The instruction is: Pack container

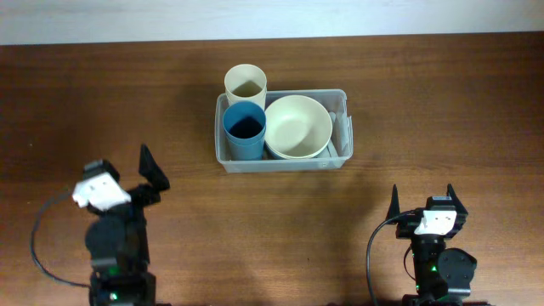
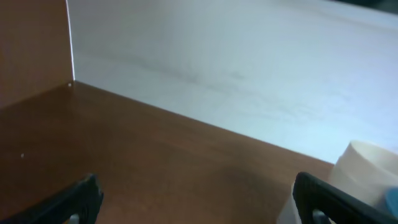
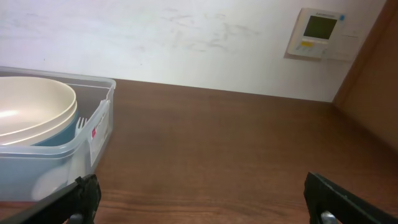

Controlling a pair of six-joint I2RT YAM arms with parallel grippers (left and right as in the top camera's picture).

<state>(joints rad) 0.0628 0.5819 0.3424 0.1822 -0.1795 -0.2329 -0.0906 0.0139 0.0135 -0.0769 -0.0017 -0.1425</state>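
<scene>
we see the container (image 1: 280, 164) on the wooden tabletop (image 1: 442, 102), a little left of centre and toward the far edge, well apart from both arms; a cream bowl (image 1: 297, 126) fills its right half, and the right wrist view shows this bowl nested in a blue bowl (image 3: 59, 138); a blue cup (image 1: 244, 129) stands upright in the left half, touching the cream bowl's rim; a cream cup (image 1: 245, 83) rises at the back left corner, just behind the blue cup, and we cannot tell whether it stands inside the rim or right against it; a white fork (image 3: 81, 124) lies along the container's right wall, beside the bowls.

the left claw (image 1: 124, 168) sits over the near left part of the tabletop, turned toward the far wall; its fingers (image 2: 81, 200) stand spread as wide as they go, with only bare wood between them, and it has hold of nothing; from its wrist camera the cream cup shows at the far right edge.

the right claw (image 1: 423, 201) sits near the front right, pointing toward the far wall; its fingers (image 3: 348, 202) are likewise fully apart and carry nothing; the container lies ahead and to its left; a small wall thermostat (image 3: 320, 34) hangs on the pale wall beyond the tabletop.
</scene>
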